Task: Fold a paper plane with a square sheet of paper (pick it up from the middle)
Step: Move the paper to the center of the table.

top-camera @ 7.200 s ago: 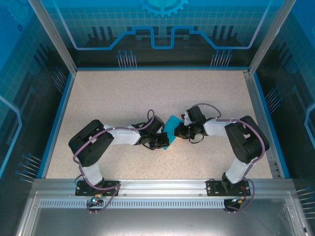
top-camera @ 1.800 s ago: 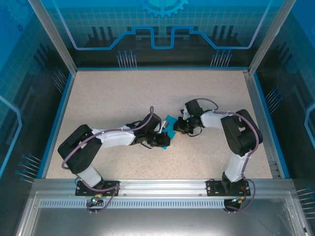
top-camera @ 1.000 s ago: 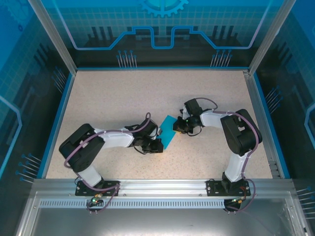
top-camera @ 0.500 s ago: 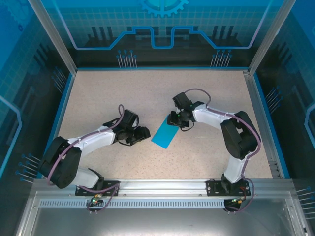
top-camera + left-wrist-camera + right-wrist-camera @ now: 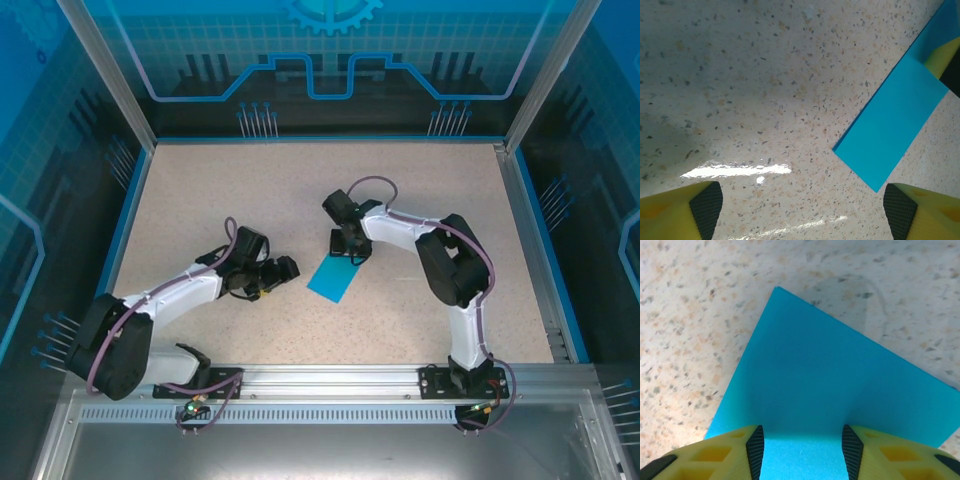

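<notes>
The square sheet of paper (image 5: 333,278), a folded strip, lies flat on the tabletop (image 5: 250,190), long axis 1 to 7 o'clock, with the right end effector (image 5: 347,250) nearer, jaws apart over its 1 o'clock end, and the wide-open left end effector (image 5: 285,270) clear at its 9 o'clock

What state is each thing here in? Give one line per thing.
sheet of paper: folded into a narrow rectangle, flat on the table
left gripper: open, beside the paper, holding nothing
right gripper: open, over the paper's far end
</notes>
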Robot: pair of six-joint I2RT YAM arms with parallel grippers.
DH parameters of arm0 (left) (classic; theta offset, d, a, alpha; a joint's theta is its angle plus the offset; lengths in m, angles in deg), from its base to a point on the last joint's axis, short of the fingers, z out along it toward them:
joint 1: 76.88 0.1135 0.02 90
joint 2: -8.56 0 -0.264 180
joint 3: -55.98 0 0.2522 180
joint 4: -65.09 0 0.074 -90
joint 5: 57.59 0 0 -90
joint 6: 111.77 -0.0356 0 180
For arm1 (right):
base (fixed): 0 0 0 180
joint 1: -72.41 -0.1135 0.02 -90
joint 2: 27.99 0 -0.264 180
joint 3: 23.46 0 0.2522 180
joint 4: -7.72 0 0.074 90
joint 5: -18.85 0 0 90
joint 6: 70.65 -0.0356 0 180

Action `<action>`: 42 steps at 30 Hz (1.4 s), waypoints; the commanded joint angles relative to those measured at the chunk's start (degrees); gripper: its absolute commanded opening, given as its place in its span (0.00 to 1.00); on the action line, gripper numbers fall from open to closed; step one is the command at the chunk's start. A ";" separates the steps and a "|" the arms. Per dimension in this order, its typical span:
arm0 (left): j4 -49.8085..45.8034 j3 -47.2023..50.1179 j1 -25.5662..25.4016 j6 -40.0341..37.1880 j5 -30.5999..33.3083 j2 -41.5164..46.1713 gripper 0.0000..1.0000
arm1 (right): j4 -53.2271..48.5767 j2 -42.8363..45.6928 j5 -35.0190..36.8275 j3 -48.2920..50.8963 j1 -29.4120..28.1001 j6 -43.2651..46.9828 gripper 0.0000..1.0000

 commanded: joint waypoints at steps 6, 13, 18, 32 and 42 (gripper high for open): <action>0.08 1.29 0.62 -0.37 -5.15 1.53 0.93 | 1.73 1.14 -11.58 4.09 -4.55 12.61 0.41; 3.69 2.75 0.32 3.00 -11.78 0.38 0.95 | 4.35 8.75 -7.06 5.32 -2.80 5.85 0.42; 4.89 3.78 -0.45 5.35 -13.84 0.37 0.95 | 5.75 7.21 -6.56 5.98 -0.75 2.54 0.41; 3.04 -0.50 -6.73 5.81 -15.46 -4.75 0.93 | 10.12 2.04 -12.13 8.34 1.95 2.05 0.40; 3.55 -3.12 -9.11 6.63 -16.85 -8.73 0.92 | 11.35 1.68 -12.67 12.71 4.54 -0.87 0.39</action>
